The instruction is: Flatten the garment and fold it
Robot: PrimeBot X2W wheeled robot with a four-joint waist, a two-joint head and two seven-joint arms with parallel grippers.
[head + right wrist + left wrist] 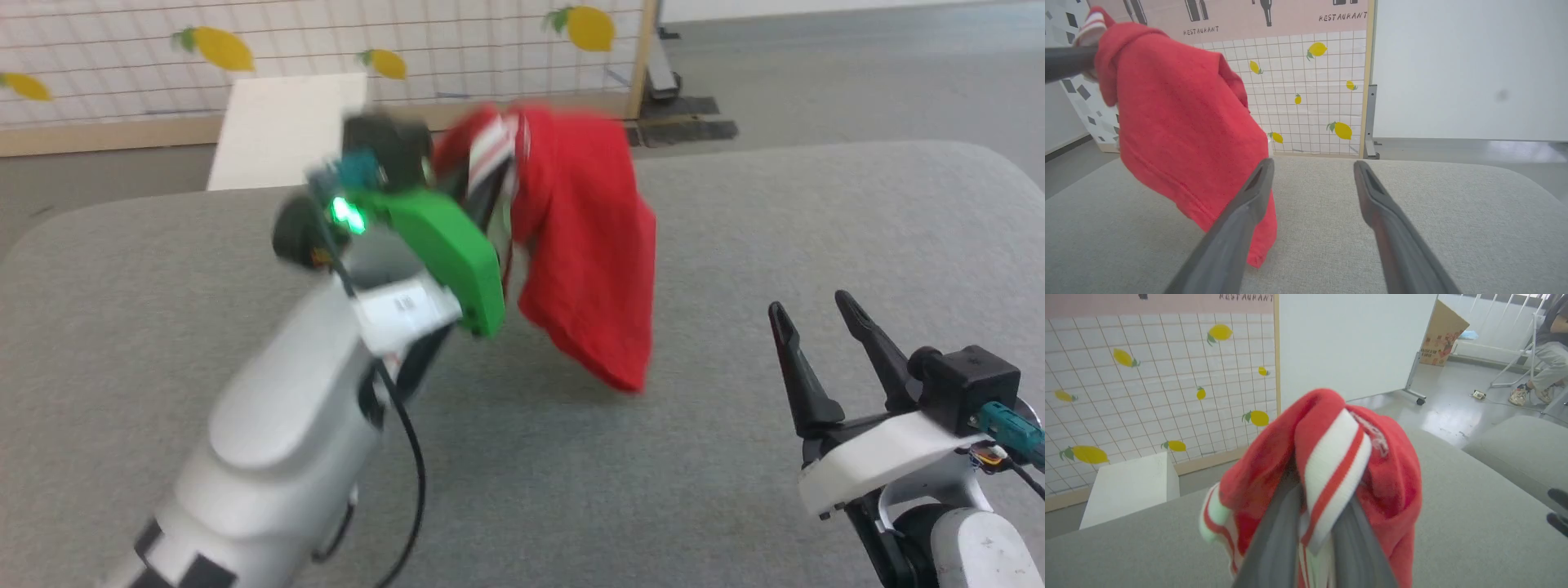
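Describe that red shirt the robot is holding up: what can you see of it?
The garment is a red shirt of soft, knit-looking cloth with red-and-white striped trim. It hangs bunched and crumpled above the grey padded table. The left gripper is shut on it at the striped trim, and the rest droops from there. Its lowest corner hangs near the table; whether it touches is unclear. The open right gripper is apart from it.

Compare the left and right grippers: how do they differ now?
Left gripper is shut on the garment at its striped trim; right gripper is open, holding nothing. Left gripper is raised, the garment hanging from it; right gripper sits lower, off to the garment's right. Both have long dark jaws.
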